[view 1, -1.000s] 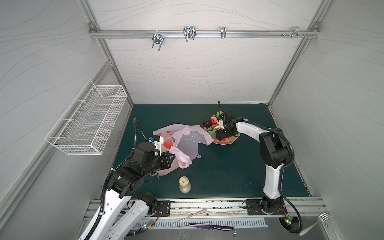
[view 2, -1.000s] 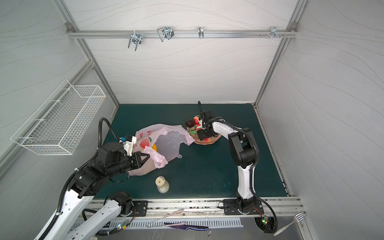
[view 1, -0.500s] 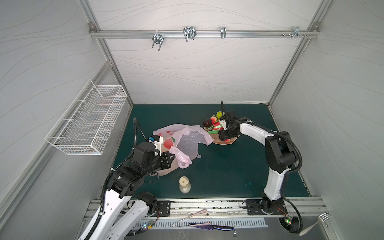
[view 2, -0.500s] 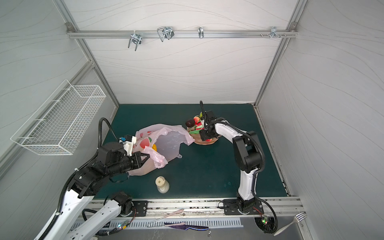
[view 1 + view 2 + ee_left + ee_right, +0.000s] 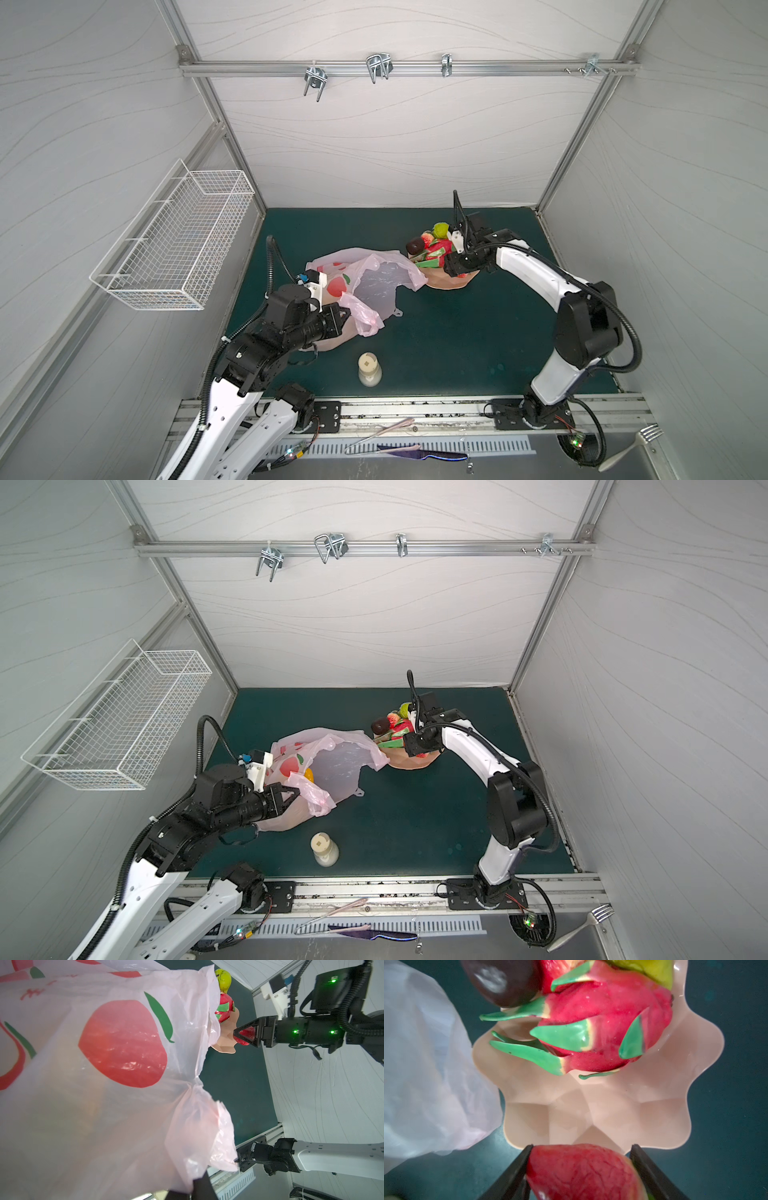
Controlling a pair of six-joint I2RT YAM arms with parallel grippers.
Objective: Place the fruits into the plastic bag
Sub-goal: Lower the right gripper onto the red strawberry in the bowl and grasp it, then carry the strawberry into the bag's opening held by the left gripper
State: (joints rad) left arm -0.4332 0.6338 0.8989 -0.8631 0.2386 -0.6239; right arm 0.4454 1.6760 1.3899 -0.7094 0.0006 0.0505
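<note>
The pink plastic bag (image 5: 374,282) (image 5: 332,762) lies open on the green mat, and a yellow fruit (image 5: 308,774) shows inside it. My left gripper (image 5: 347,316) (image 5: 193,1184) is shut on the bag's near edge and holds it up. On the peach dish (image 5: 451,279) (image 5: 612,1105) lie a dragon fruit (image 5: 602,1028), a dark plum (image 5: 500,980) and a green pear (image 5: 441,228). My right gripper (image 5: 451,266) (image 5: 582,1147) is at the dish's near rim. It is shut on a red veined fruit (image 5: 581,1172) (image 5: 246,1036).
A cream bottle (image 5: 369,369) stands on the mat in front of the bag. A white wire basket (image 5: 178,245) hangs on the left wall. A fork (image 5: 631,451) and other cutlery lie on the front ledge, off the mat.
My right arm has shifted slightly right over the dish, toward its near rim. The left arm and the bag have not moved.
</note>
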